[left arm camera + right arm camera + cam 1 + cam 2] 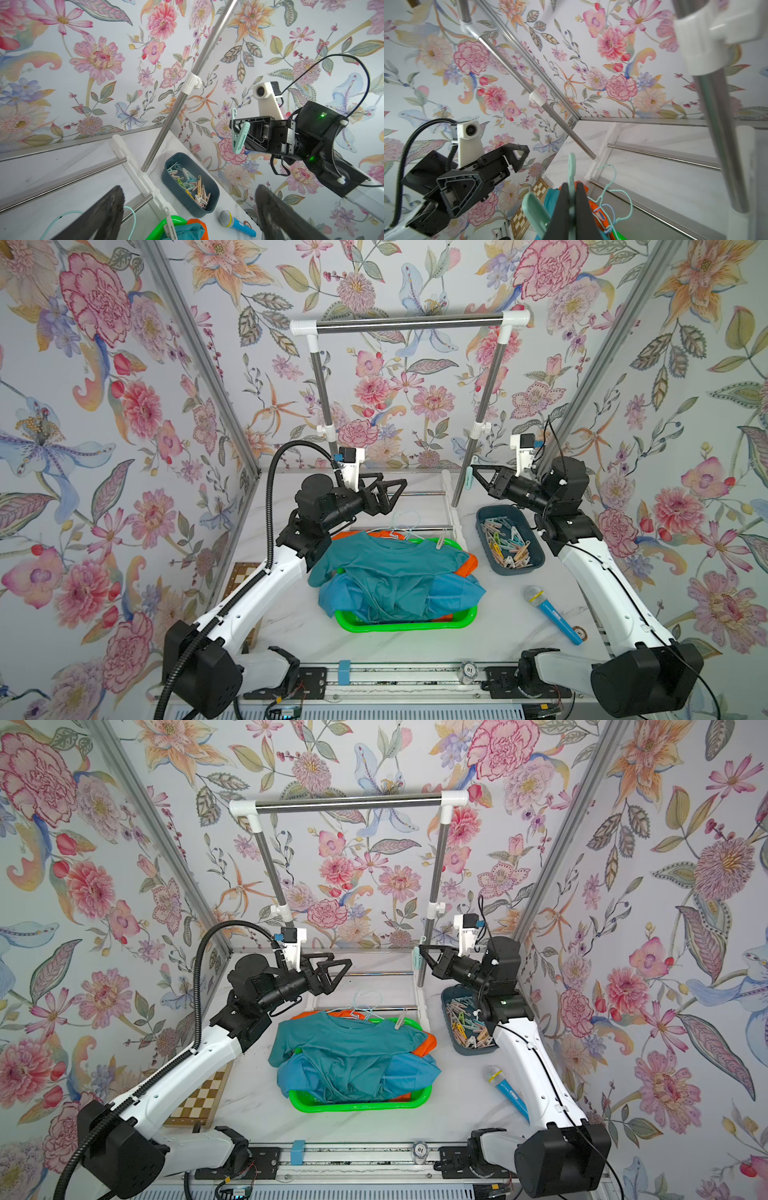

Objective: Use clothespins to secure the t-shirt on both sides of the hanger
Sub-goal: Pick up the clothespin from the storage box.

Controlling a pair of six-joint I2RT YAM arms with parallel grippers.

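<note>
The teal t-shirt [386, 568] is burying a pale teal hanger [70, 212], only its hook showing. The left arm [178, 1073] is hiding part of the chessboard [199, 1102]; the right arm [536, 1073] is covering the handle end of the microphone [507, 1090].

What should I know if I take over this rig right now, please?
Left gripper: open, empty, raised behind the basket.
Right gripper: shut on a mint pin, raised beside the rack post.
Shirt: teal, on its hanger, lying atop the pile in the basket.
Done: a beige pin looks clipped at the shoulder nearer the bin.
Left: clip the mint pin at the other shoulder. Spare pins are in the bin.
</note>
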